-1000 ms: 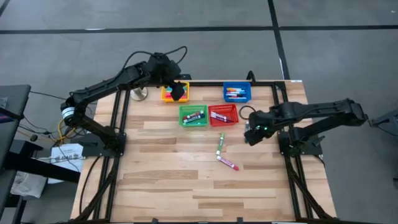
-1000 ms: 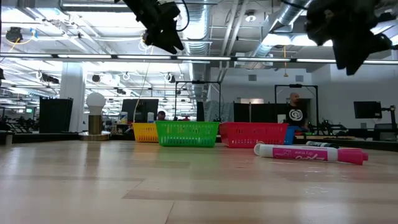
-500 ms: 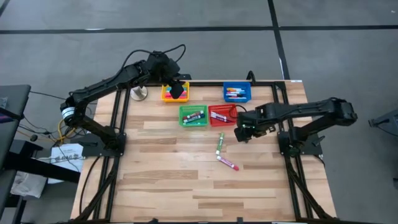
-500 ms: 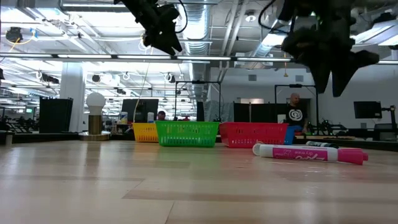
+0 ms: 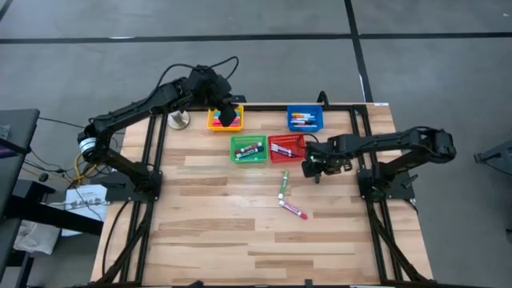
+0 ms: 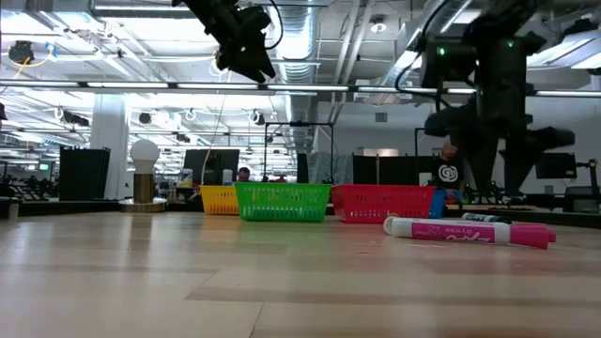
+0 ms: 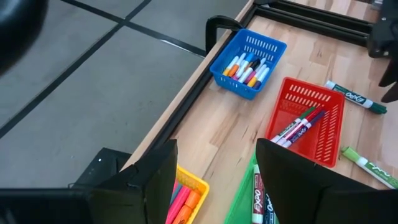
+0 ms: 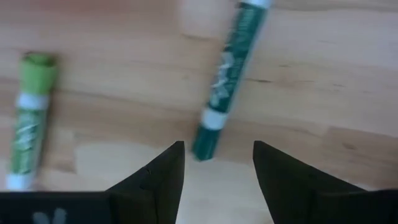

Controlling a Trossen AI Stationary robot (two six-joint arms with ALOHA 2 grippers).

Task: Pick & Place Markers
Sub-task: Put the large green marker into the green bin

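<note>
A dark green marker point(image 8: 227, 81) lies flat on the wooden table just ahead of my right gripper point(image 8: 217, 168), which points down over it, open, touching nothing. A light green marker point(image 5: 283, 184) and a pink marker point(image 5: 293, 210) lie flat toward the table's middle. More markers lie in the yellow point(image 5: 224, 120), blue point(image 5: 305, 120), green point(image 5: 249, 149) and red point(image 5: 287, 147) baskets. My left gripper point(image 5: 230, 117) hangs open high above the yellow basket, with nothing between its fingers.
The four baskets stand in two rows at the table's far side. A round white-topped thing point(image 6: 144, 172) stands at the far left corner. A black frame point(image 5: 360, 136) runs along the table's edges. Bare wood fills the near half.
My right gripper has come down from well above the table to just above it. It has shifted a little toward the table's left, to a place over the dark green marker. The markers and baskets have not moved.
</note>
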